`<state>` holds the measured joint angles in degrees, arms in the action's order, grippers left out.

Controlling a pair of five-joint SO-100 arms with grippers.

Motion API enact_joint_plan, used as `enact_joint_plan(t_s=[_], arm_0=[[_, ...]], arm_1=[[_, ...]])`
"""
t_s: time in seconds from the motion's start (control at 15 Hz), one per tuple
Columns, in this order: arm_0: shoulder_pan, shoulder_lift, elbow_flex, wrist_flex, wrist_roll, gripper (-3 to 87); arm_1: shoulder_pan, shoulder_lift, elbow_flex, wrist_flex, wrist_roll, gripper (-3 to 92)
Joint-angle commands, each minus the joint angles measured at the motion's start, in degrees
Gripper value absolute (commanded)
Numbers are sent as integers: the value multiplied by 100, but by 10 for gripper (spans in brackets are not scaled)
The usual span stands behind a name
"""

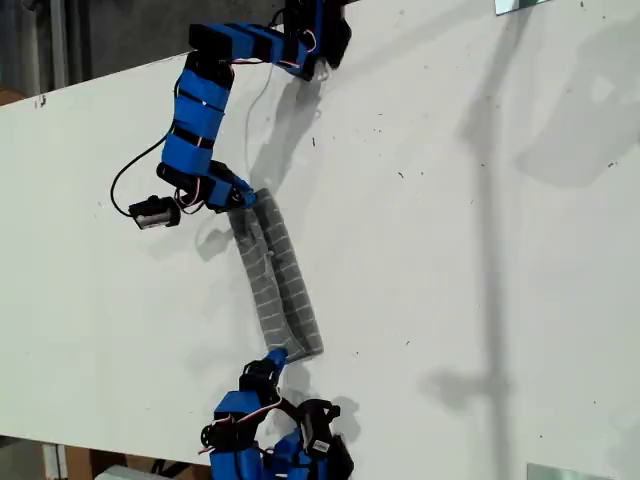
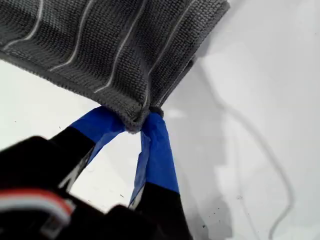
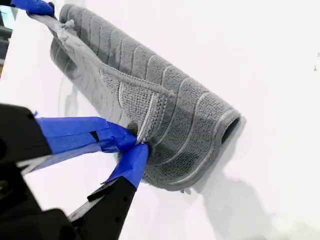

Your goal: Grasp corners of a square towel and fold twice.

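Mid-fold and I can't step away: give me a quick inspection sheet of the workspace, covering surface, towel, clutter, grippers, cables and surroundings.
Surface: white table, with small dark specks and arm shadows.
Job's things: towel, grey with pale stripes, doubled into a long narrow band lying between the two arms; one long side is a rounded fold.
Clutter: nothing seen.
Grippers: my first gripper is shut on a towel corner; my second gripper is shut on layered edges at the other end.
Cables: black cable loops beside the arm nearer the exterior view's top, off the towel.
Surroundings: shiny plates at the table's edges on the exterior view's right; dark floor beyond.
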<state>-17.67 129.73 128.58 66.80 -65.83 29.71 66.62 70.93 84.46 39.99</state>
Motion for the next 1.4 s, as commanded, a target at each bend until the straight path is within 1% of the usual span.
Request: enact_joint_plan(t_s=[0.0, 0.33, 0.4, 0.47, 0.53, 0.6, 0.67, 0.73, 0.87, 1.0, 1.2, 1.33], arm_0=[[185, 0, -105, -70, -114, -1], [404, -9, 62, -272, -255, -1], [457, -35, 0, -229, -264, 9], [510, -62, -114, -158, -211, 72], [527, -53, -220, -70, -220, 191], [527, -35, -360, 44, -202, 199], [501, -9, -519, 211, -185, 194], [501, 26, -694, 352, -141, 193], [483, 70, -1072, 729, -97, 192], [439, 97, -1371, 1063, -44, 190], [396, 97, -1380, 1072, -35, 190], [387, 88, -1371, 1028, -44, 189]], arm_1=[[-105, 308, 26, 18, -9, -1], [-255, 316, 220, 18, 44, -1], [-272, 343, 229, 53, 44, 92], [-264, 378, 229, 70, 44, 192], [-229, 422, 229, 79, 44, 235], [-158, 483, 229, 97, 26, 252], [-88, 554, 202, 141, 9, 306], [-18, 650, 141, 211, -18, 335], [158, 800, -62, 439, -79, 347], [316, 879, -281, 642, -220, 387], [747, 1028, -642, 1011, -448, 387], [817, 1116, -1072, 1318, -545, 387]])
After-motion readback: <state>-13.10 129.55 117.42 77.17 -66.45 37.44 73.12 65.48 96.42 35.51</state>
